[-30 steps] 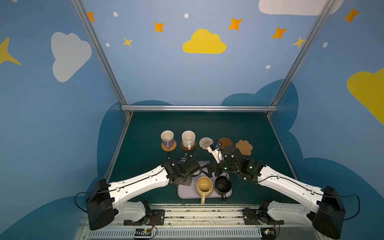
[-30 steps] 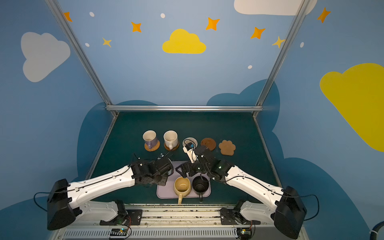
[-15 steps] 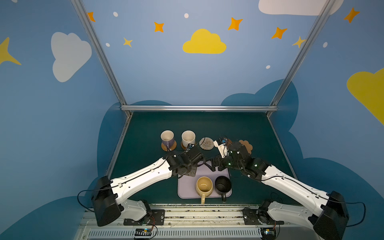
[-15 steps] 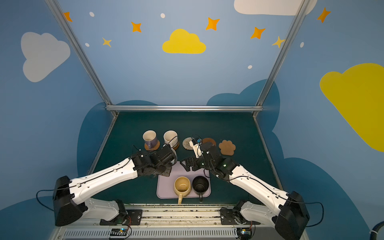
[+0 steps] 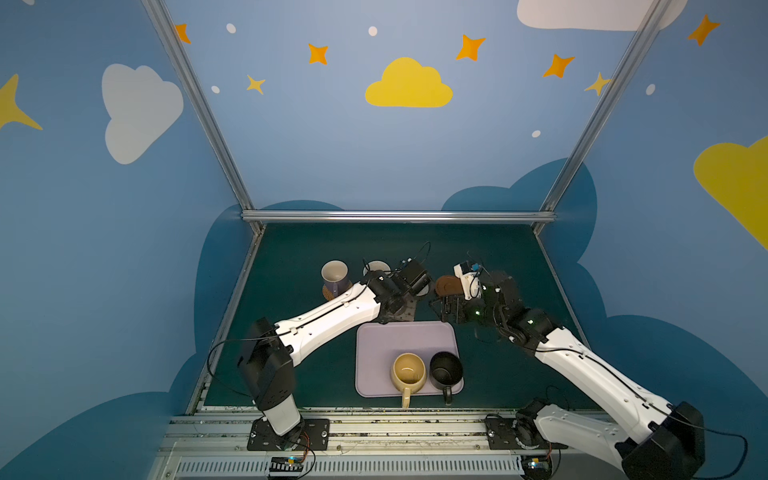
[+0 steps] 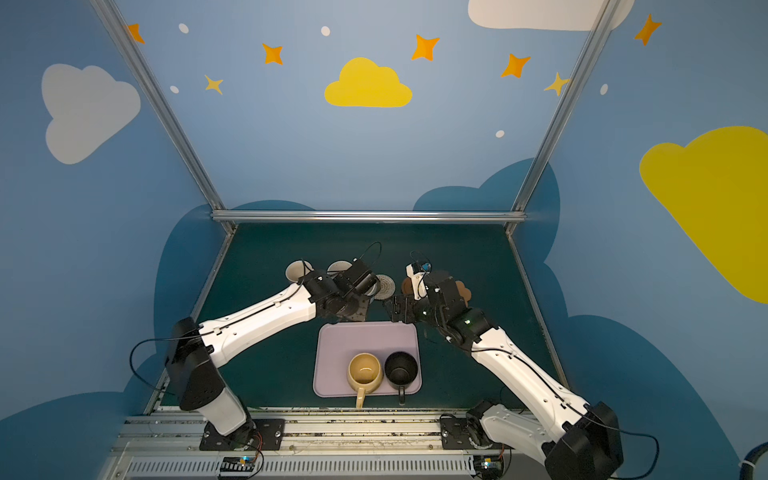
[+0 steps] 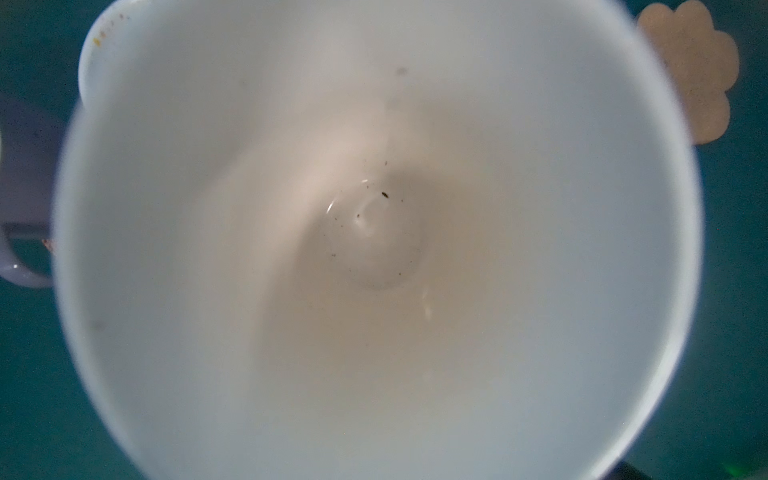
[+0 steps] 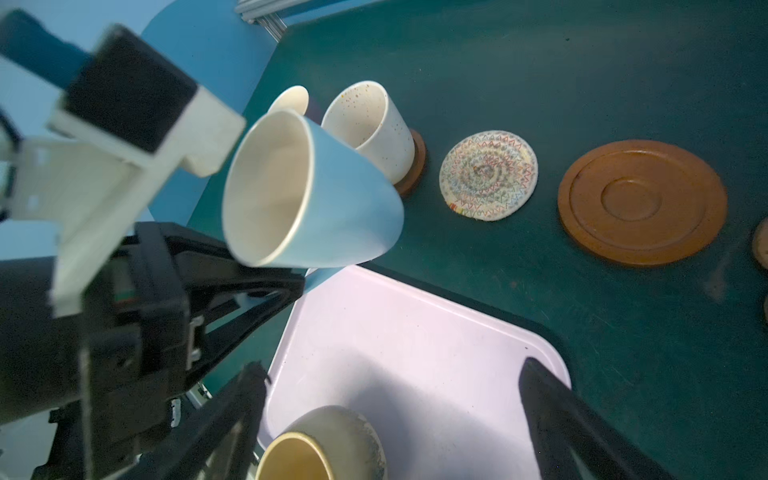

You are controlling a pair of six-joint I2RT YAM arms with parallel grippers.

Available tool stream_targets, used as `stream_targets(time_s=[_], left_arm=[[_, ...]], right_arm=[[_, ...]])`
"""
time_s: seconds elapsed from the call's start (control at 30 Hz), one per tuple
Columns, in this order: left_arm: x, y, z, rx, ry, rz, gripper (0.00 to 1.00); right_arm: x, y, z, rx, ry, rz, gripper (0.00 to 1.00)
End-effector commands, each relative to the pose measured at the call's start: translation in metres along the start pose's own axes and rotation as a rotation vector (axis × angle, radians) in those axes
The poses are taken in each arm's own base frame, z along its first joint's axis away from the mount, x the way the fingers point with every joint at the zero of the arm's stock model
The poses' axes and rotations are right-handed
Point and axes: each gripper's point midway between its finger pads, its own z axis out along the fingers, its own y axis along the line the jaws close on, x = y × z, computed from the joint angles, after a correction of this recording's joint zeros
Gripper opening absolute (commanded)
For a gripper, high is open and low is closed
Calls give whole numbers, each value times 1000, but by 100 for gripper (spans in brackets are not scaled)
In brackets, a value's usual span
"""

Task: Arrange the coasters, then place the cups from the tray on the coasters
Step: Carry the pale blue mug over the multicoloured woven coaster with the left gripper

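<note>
1. At the left of the row in a top view, the lilac mug [image 5: 334,274] stands on the tan woven coaster [image 5: 329,294]. Just right of it, the cream mug [image 8: 370,120] sits on a brown wooden disc [image 8: 417,160]. Both look finished, so the carried mug should pass clear of them.
2. The step in hand appears to be setting the light blue mug [image 8: 328,199] on the whitish woven coaster [image 8: 488,174], the next free mat to the right. The mug hangs about upright in the air near the cream mug, beyond the far edge of the tray [image 8: 415,332].
3. To do it well, the arm should keep the mug upright, centre its base over the woven round and lower it until it rests flat before letting go. The soft mat may let an off-centre mug rock.
4. Further right, the second wooden disc [image 8: 642,201] and the paw coaster [image 7: 690,70] lie bare, presumably for the mustard mug [image 5: 409,371] and black mug [image 5: 446,368] at the tray's lower edge.
5. The left gripper [image 8: 274,289] has its jaws pressed together at the blue mug's side, probably on the handle, which is hidden.
6. The right gripper [image 5: 446,309], right of centre, hovers over the tray's far edge with jaws spread wide, holding and touching nothing.
</note>
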Motion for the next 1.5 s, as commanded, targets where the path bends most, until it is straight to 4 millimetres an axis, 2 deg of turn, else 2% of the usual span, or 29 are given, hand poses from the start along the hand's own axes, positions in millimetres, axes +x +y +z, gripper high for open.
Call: stream_targets(time_s=[0.0, 0.1, 0.27, 0.33, 0.57, 0.73, 0.93, 1.47], left_arm=[[-26, -6, -4, 23, -61, 2, 4], [-36, -9, 3, 32, -63, -4, 4], [-51, -12, 18, 28, -51, -16, 4], [-55, -10, 24, 13, -47, -46, 4], [-72, -9, 53, 10, -8, -75, 4], [-73, -15, 74, 12, 39, -77, 4], [-74, -12, 92, 7, 50, -104, 4], [-73, -14, 115, -20, 88, -100, 4]], right_arm=[[-15, 14, -17, -67, -26, -26, 95], [-19, 7, -21, -48, -32, -20, 95], [-18, -29, -18, 95, 2, 57, 95], [-17, -37, -17, 131, 25, 82, 95], [-27, -31, -10, 71, 8, 86, 95], [-27, -45, -5, 126, 37, 107, 95], [-29, -42, 0, 96, 43, 116, 95], [-22, -47, 13, 88, 79, 147, 95]])
